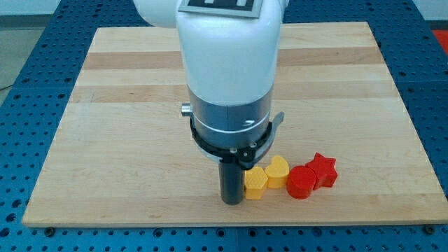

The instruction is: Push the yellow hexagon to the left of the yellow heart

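Four small matte blocks sit in a row near the wooden table's [105,105] bottom edge. My tip [232,201], a dark rod with no claw, touches the left side of the yellow hexagon [255,183]. Right of it sit the yellow heart [278,171], a red cylinder-like block [302,183] and a red star [324,170], all crowded together.

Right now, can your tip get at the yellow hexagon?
Probably yes. My tip sits right against the yellow hexagon on its side toward the view's left, nothing between them. The yellow heart touches the hexagon's other side.
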`<action>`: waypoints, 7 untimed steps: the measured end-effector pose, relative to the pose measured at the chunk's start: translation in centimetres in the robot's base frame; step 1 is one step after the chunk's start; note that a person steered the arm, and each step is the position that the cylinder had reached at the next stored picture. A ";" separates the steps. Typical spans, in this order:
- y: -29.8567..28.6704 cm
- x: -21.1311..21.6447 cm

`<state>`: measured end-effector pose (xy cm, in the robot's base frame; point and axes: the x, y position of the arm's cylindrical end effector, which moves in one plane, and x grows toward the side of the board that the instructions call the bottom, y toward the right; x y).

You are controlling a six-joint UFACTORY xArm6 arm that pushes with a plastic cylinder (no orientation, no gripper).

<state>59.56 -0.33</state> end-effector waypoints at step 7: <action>4.7 1.0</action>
